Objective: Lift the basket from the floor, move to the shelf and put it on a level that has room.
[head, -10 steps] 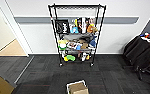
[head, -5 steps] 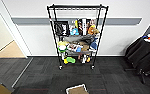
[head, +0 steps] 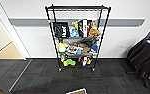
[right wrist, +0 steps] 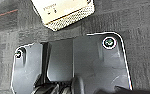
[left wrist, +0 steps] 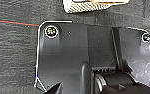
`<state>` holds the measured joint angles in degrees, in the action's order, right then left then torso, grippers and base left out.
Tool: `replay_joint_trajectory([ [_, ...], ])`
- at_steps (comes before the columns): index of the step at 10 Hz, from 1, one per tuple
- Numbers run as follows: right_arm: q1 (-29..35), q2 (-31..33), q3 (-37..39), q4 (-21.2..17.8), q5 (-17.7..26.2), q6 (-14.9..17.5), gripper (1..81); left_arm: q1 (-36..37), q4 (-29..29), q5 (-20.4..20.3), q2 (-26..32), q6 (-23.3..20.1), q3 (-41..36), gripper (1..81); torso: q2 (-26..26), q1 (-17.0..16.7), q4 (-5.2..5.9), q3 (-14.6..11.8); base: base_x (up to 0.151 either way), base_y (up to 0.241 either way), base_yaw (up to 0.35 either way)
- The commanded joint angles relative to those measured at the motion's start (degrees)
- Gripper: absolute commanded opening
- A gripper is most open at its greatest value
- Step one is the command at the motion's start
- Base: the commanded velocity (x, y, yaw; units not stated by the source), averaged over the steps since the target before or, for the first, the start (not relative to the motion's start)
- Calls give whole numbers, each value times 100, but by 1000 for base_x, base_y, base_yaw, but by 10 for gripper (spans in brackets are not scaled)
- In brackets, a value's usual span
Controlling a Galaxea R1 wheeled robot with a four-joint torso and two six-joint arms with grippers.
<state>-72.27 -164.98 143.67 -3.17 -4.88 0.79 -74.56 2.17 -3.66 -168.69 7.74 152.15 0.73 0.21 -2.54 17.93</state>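
Facing the shelf point(head: 77, 37) square on, the robot has the basket point(head: 77, 91) right at six o'clock in the head view, a pale corner poking up from the picture's lower edge, sitting on the floor point(head: 41, 77). Both wrist cameras look down on that same cream weave point(left wrist: 91, 6) point(right wrist: 66, 12) lying on the striped carpet, a thin red line running past it. So the lift looks not yet made, by my reading: the basket appears flat on the carpet with nothing around it. To do this step well, each arm wants to come in on its own side of the pale rim, level with the other, so the basket rises without tipping. Up at twelve o'clock the top level point(head: 77, 8) is bare wire, while the tiers below are crammed with boxes and toys, so that is where the room is. As for the jaws, I cannot tell how far open either set is; the wrist views give me dark plate and no fingers, and nothing looks gripped.
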Motion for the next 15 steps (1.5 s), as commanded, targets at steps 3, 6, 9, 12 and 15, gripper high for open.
replay_joint_trajectory([
  [3,339,181,-41,-87,337,-18,811,174,-32,374,28,8,-19,811,0,4,0,2,45,0,0],
  [6,436,620,-593,-87,382,-27,811,103,-41,418,55,8,-27,811,-4,4,0,4,0,0,0],
  [9,576,911,-965,-79,582,-27,811,86,-50,384,160,16,-97,811,571,373,0,4,0,0,0],
  [12,629,990,-894,-79,768,-27,811,314,-496,400,441,87,-378,811,873,561,0,4,0,0,0],
  [15,638,1052,-868,-96,804,-27,811,639,-982,436,538,96,-414,811,1471,938,0,4,0,0,0],
])
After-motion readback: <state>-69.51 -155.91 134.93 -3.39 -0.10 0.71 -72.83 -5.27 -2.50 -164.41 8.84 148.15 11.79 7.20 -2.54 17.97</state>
